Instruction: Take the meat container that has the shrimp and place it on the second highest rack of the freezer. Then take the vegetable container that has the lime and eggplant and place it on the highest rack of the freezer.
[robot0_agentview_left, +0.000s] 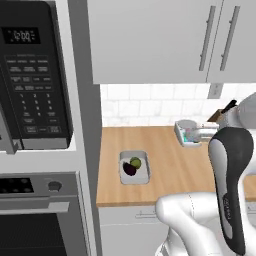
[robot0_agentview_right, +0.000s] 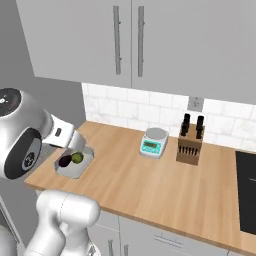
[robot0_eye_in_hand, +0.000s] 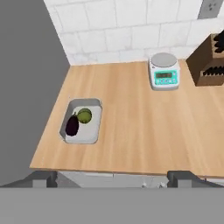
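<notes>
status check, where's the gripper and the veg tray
Gripper open, empty, high above the counter edge. Vegetable container on counter, lime and eggplant inside. Nothing in the way.

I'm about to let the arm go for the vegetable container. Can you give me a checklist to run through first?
1. Vegetable container sits flat on the counter: ok.
2. Lime and eggplant both inside it: ok.
3. Gripper open, nothing between its tips: ok.
4. Gripper over the container: not ok, it hangs back near the counter's front edge.
5. Scale well apart from the container: ok.
6. Freezer door open: cannot tell.
</notes>
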